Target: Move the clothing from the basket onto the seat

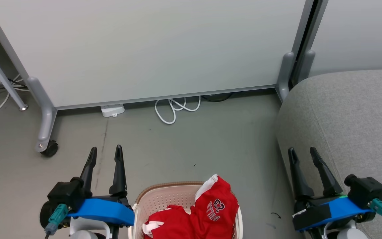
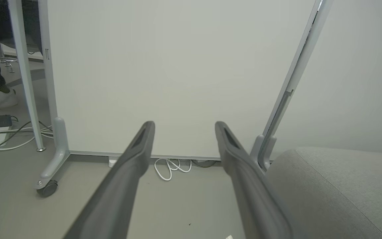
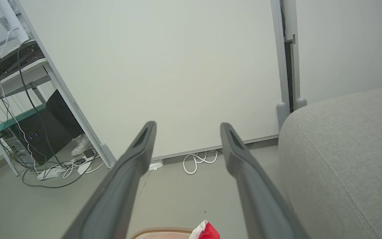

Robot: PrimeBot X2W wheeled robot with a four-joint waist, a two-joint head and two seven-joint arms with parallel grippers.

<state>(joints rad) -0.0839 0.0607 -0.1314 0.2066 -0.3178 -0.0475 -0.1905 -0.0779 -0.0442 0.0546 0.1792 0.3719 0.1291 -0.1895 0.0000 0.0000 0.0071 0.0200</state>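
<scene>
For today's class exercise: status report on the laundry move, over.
Left gripper, right gripper: open, empty. Clothing in basket, untouched. No obstacle seen toward seat.

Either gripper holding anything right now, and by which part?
Nothing held: the left gripper and right gripper are both open and empty; the red clothing lies in the basket.
</scene>
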